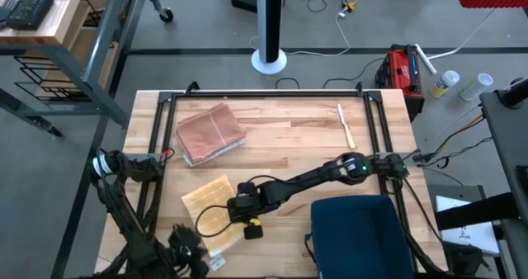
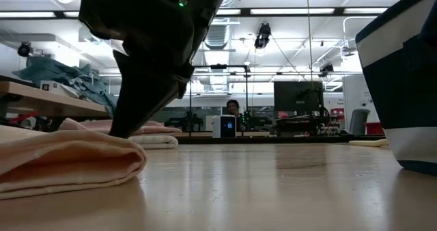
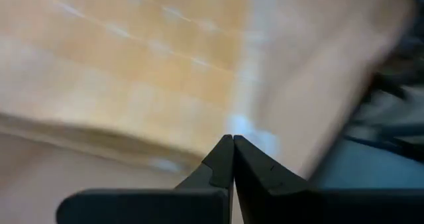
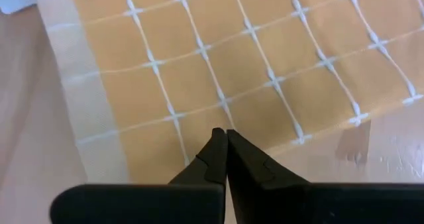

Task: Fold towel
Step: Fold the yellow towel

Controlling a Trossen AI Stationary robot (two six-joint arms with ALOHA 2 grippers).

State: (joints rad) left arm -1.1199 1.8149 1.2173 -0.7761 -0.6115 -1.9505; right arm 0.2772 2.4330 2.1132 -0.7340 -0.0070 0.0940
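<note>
A tan towel with a white grid (image 1: 206, 198) (image 4: 232, 58) lies folded on the table's near-left part; in the low view its rounded fold (image 2: 61, 159) rests on the wood. My right gripper (image 1: 232, 210) (image 4: 225, 134) (image 2: 125, 132) is shut, reaching in from the right, with its tips down at the towel's right part. My left gripper (image 1: 198, 248) (image 3: 232, 139) is shut by the towel's near edge, and its wrist view of the towel (image 3: 165, 71) is blurred. My right gripper rests its shut fingertips (image 2: 130, 121) on the towel's top layer (image 4: 199, 128) near its right edge, slanting down from the table's right. No cloth shows between the fingers. The towel lies flat under them. My left gripper: I cannot tell whether it touches the towel.
A folded pink towel (image 1: 210, 134) (image 2: 147, 127) lies toward the far left. A dark blue bin (image 1: 355, 238) (image 2: 403, 87) stands at the near right edge. A pale wooden stick (image 1: 345, 124) lies far right. Bare wood stretches across the table's middle (image 1: 289, 147).
</note>
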